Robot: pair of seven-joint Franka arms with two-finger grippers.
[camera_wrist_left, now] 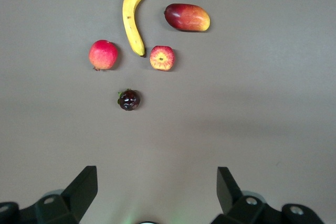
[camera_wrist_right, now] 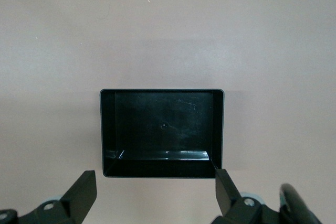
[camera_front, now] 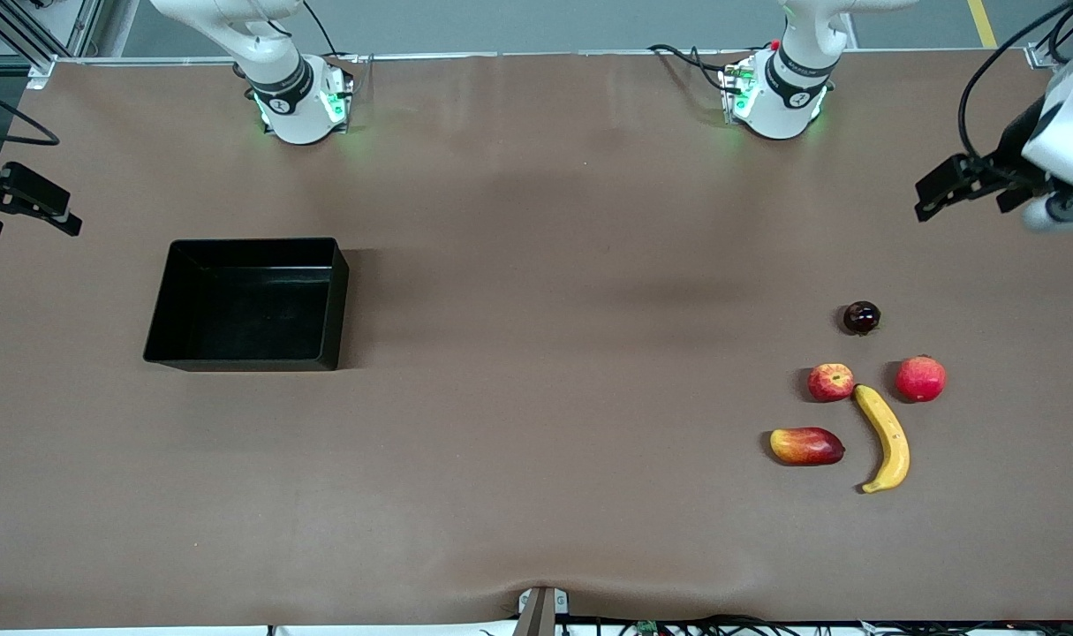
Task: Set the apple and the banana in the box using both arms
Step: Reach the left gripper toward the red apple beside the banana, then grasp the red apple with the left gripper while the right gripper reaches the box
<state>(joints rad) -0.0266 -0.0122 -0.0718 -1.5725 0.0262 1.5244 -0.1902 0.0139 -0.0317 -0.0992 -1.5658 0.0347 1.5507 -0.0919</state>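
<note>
Both grippers spread wide, holding nothing, partly cut off at the table ends.

Left gripper (camera_wrist_left: 155,182) hangs over bare table short of the apple (camera_wrist_left: 162,57) and banana (camera_wrist_left: 134,18), which nearly touch; right gripper (camera_wrist_right: 155,184) hangs just short of the black box (camera_wrist_right: 161,132), its fingers (camera_wrist_right: 84,190) only partly seen.

A wide table (camera_front: 536,495) covered in a plain brown mat fills nearly the whole scene under soft, even light. Above its top edge runs a strip of grey floor (camera_front: 545,22) crossed by a yellow line (camera_front: 982,22), and black cables (camera_front: 766,625) trail along the table's bottom edge.
</note>
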